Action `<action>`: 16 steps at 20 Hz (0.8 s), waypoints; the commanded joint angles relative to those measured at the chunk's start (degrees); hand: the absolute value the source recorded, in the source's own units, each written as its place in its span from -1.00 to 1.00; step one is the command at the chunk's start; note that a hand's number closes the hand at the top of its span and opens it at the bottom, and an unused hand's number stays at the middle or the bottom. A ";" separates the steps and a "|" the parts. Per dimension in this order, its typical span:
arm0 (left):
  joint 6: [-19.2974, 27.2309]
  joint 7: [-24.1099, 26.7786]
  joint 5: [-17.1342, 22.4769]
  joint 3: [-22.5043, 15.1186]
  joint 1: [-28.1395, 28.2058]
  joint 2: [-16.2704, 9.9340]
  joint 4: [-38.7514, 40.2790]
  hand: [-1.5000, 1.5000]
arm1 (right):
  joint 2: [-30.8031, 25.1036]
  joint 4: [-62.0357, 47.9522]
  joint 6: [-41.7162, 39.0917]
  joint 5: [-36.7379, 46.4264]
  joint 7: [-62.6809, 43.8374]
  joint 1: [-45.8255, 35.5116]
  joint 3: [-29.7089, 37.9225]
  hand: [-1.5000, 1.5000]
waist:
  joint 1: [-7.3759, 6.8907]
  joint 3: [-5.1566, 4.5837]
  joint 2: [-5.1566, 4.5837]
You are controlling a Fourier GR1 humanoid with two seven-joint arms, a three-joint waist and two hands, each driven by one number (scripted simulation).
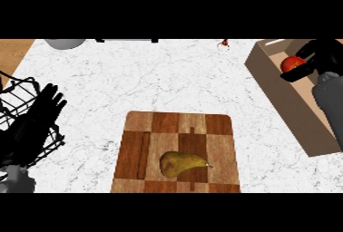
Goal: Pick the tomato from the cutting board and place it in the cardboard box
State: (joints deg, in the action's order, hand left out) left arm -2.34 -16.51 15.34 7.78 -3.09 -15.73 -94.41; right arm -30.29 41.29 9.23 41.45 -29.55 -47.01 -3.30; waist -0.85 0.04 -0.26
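The red tomato (291,64) is held over the inside of the cardboard box (285,102) at the right edge of the counter. My right hand (320,56) is curled round it from the right, with part of the tomato hidden behind the fingers. The wooden cutting board (175,131) lies at the lower middle and carries only a yellow-brown pear (180,163). My left hand (41,106) rests open at the left, fingers up, in front of a black wire rack (20,88).
A grey round vessel (65,43) shows at the top left edge. A small red-brown object (223,43) lies at the back of the white marble counter (167,77). The wire rack takes up the left edge.
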 commanded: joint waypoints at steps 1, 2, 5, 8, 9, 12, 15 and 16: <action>-1.81 1.51 0.71 0.68 1.93 0.44 -0.15 0.00 | 1.81 -2.40 -2.49 -1.36 3.78 0.94 1.21 -1.00 | 0.17 -0.04 0.15; -1.20 -0.03 0.77 0.99 4.40 0.12 -3.95 0.00 | 0.09 -5.01 0.98 -2.81 9.55 1.10 3.98 -1.00 | -0.26 0.00 0.08; -0.65 3.04 -1.44 -0.07 1.97 1.74 -0.03 0.00 | 2.17 -5.81 6.49 -3.47 13.80 1.05 5.78 -1.00 | -0.05 0.00 -0.05; -1.59 0.63 0.60 1.88 2.40 -0.51 -1.32 0.00 | 3.46 0.71 15.22 -7.92 13.81 2.54 11.00 -1.00 | 0.44 0.06 0.23; -0.59 0.57 -0.41 0.68 2.78 0.67 -1.80 0.00 | 3.83 2.39 16.37 -10.09 14.44 2.53 12.99 -1.00 | 0.83 0.07 0.38; -0.97 1.74 0.19 1.93 1.92 0.39 -0.68 0.00 | 3.76 4.28 20.01 -15.27 18.95 4.51 18.41 -1.00 | 1.02 0.07 0.26; 0.61 2.79 -3.22 -0.81 3.15 2.58 -0.28 0.00 | 2.83 10.32 17.73 -20.39 20.95 9.31 21.69 -1.00 | 2.15 -0.01 0.58; -0.70 1.18 -1.04 1.11 1.30 0.75 0.09 0.00 | 3.38 9.36 18.05 -21.67 21.12 8.36 22.94 -1.00 | 1.35 -0.01 0.36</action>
State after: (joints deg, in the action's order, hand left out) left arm -2.81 -15.29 14.61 8.81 -0.88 -14.82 -95.06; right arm -26.79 47.43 26.60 25.23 -10.95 -40.81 14.95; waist 0.42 0.06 0.12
